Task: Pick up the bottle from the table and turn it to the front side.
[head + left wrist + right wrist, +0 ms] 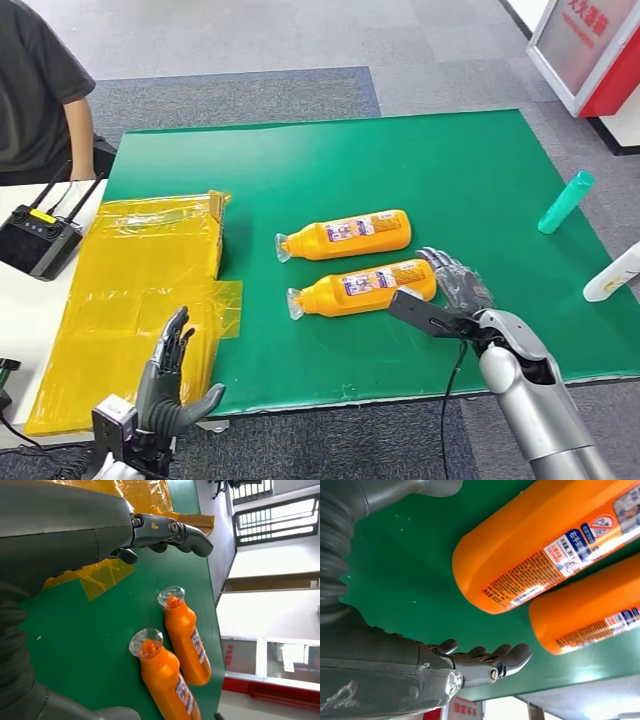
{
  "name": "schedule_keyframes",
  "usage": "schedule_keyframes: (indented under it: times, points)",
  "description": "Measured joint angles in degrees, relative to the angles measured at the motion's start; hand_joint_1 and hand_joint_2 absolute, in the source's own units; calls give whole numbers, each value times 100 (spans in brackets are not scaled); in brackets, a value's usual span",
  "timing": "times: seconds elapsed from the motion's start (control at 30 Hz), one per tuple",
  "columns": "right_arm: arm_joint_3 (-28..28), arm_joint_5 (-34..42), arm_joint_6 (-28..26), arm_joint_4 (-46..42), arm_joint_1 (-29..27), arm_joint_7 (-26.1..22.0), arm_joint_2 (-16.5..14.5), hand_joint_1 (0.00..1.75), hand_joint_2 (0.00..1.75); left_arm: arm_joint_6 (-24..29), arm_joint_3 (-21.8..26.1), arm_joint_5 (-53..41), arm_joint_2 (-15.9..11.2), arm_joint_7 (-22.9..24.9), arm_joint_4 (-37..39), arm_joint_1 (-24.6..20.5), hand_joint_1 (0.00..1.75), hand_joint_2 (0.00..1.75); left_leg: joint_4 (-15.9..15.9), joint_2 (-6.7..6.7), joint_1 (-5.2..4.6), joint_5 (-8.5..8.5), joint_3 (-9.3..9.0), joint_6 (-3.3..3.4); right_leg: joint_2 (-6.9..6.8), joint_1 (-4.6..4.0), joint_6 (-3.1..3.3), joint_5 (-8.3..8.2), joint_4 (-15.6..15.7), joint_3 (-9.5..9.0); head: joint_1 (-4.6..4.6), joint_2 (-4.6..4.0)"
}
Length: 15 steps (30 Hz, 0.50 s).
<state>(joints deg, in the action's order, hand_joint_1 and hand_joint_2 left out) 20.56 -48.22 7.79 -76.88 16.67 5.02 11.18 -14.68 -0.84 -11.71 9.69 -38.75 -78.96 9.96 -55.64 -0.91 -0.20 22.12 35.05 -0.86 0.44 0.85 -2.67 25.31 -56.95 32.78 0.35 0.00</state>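
Two orange bottles with clear caps lie on their sides on the green mat (468, 170), caps pointing left and labels up. The nearer bottle (366, 286) (166, 677) (542, 535) lies just in front of the farther bottle (347, 235) (186, 637) (591, 612). My right hand (456, 290) (478, 660) is open, fingers spread, right beside the base end of the nearer bottle and holding nothing. Over the table's front left edge, my left hand (170, 385) (166, 532) hovers open and empty, fingers apart, well left of the bottles.
A cardboard box wrapped in yellow tape covers the mat's left part. A teal bottle (566, 200) and a white bottle (611, 275) stand at the right edge. A black remote controller (38, 235) sits on the white table at left, near a seated person (38, 90).
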Motion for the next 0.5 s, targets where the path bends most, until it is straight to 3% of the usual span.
schedule_keyframes:
  times: [0.5]
  points:
    - [922, 191, 616, 1532, 1284, 16, 91, 0, 175, -461, 43, 378, 1, -4, 246, -143, 0, 175, -1, 0, 0, -4, 1, 2, -1, 0, -3, -5, 0, 0, -1, 0]
